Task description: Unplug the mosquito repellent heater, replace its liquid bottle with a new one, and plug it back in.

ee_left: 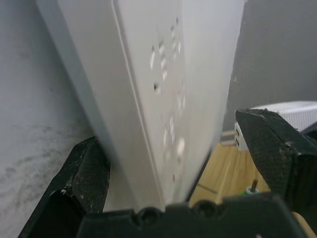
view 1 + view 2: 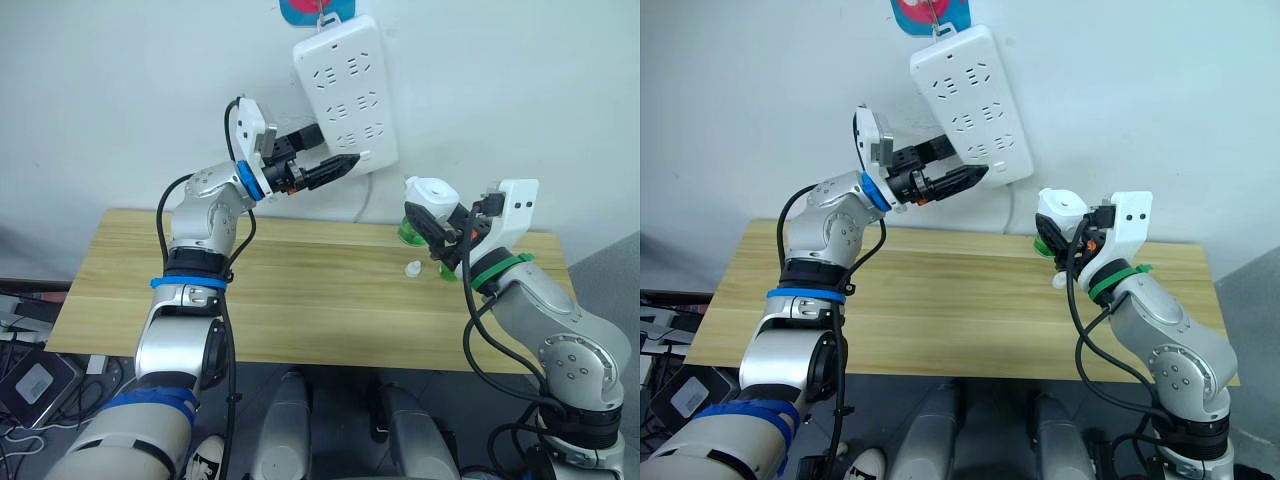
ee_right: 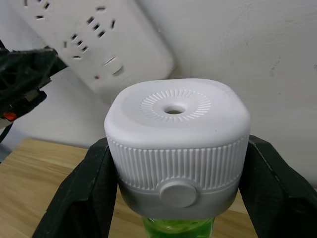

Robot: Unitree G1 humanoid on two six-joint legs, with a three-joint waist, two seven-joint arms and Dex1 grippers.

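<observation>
Head pair looking forward and down over table (image 2: 300,290) toward wall; wrist views close up along own fingers; all sharing power strip (image 2: 345,85).

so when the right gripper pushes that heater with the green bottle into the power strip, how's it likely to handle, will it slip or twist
The heater looks like hard, light plastic. Its ribbed sides sit between the right gripper's fingers, so slipping seems unlikely. The green bottle hanging below may make it bottom-heavy and prone to twisting. The power strip hangs tilted, braced by the left gripper.

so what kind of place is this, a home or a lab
Probably a lab or test room set up like a home corner: a bare white wall with a power strip hanging on it, a plain wooden table, and loose cables beside it.
</observation>
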